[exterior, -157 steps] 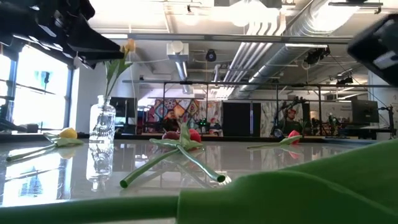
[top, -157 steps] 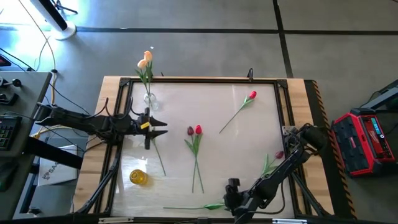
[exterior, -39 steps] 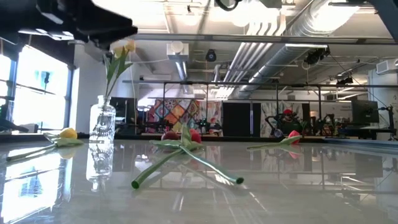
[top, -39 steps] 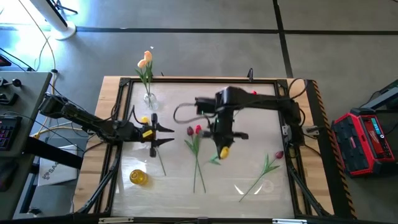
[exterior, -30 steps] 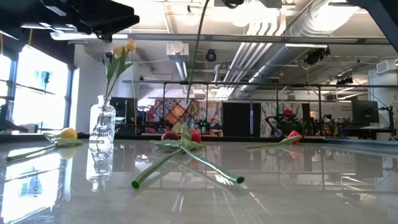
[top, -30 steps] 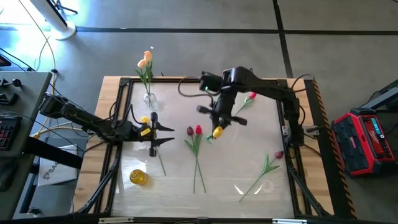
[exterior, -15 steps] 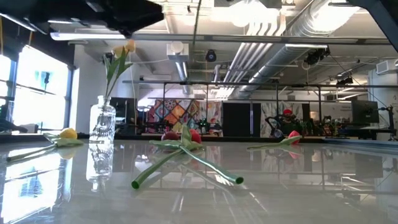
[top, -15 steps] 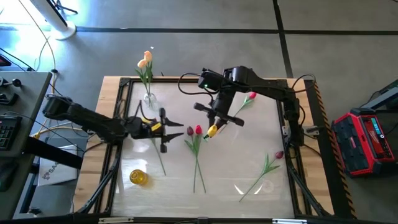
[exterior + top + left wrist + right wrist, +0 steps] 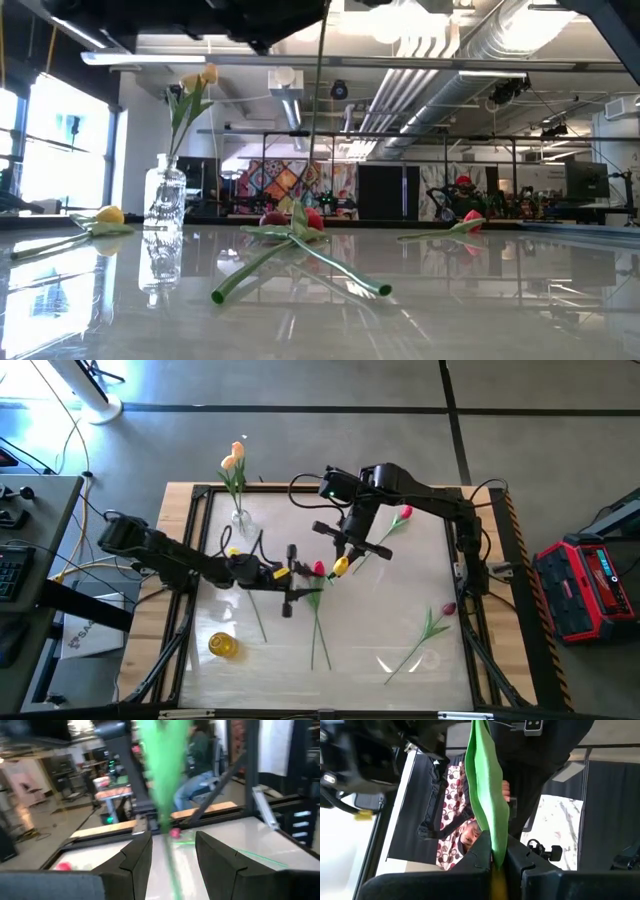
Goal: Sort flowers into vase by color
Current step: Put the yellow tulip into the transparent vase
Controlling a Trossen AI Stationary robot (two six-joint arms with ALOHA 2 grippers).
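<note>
Overhead, the right claw (image 9: 347, 550) hangs above the middle of the table (image 9: 480, 500), shut on the stem of a yellow tulip (image 9: 340, 567) whose head points up, away from the tabletop. The left claw (image 9: 305, 579) — parked near the table's left side a second ago — has reached in toward the centre, its fingers (image 9: 137, 857) apart with the hanging green stem (image 9: 162, 810) running between them, not yet pinched. The right arm has barely shifted over that time. A peach tulip (image 9: 233, 456) stands in the glass vase (image 9: 240, 520) at the far left. A red and maroon pair (image 9: 318, 568) lies crossed at mid-table just under the claws; another red tulip (image 9: 404, 514) and a maroon one (image 9: 449, 608) rest on the right side — a yellow head (image 9: 222, 644) lies on the left near the vase.
</note>
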